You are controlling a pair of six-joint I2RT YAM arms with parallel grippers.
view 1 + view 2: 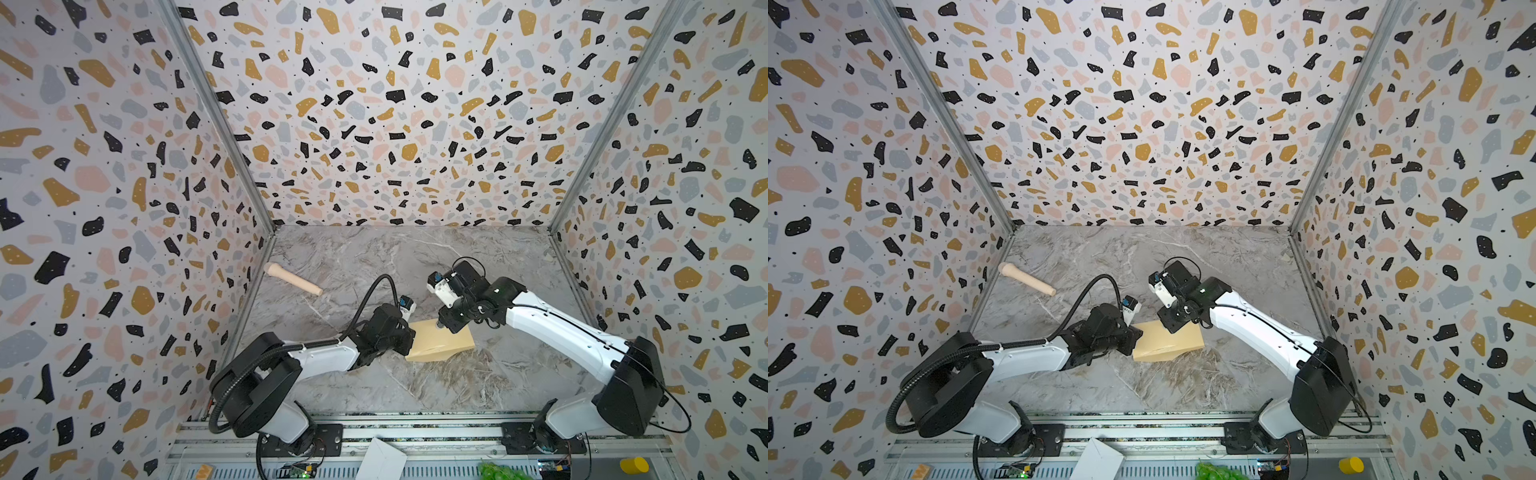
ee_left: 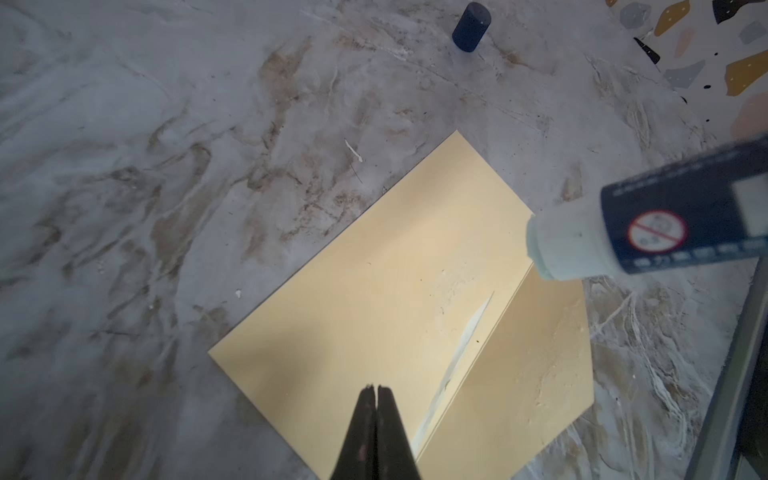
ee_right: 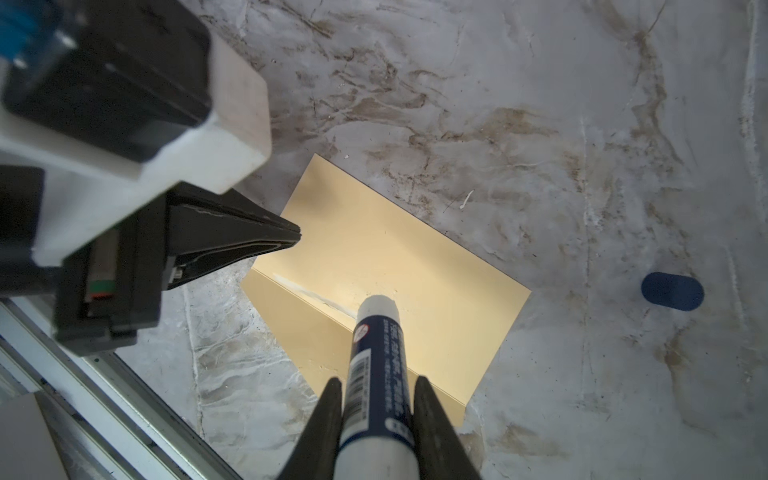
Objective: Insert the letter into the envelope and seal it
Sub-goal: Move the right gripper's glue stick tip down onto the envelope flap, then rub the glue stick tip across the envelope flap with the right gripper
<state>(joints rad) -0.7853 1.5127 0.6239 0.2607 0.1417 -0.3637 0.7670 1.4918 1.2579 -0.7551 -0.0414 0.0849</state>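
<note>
White arm shells, black joints — left gripper black, tapered; corrugated cable.

A robotics lab cell: terrazzo-print panels box in a marble-look tabletop, and an aluminium rail (bare circuit boards beside it) carries two arm bases.

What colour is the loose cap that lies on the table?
The cap is dark blue; the right wrist view shows it best.

- The envelope, plain tan kraft paper, lies flat near the middle of the worktop, skewed to its edges.
- Its flap is open, slanting up toward the worktop's front edge, and a pale whitish streak runs along the fold.
</note>
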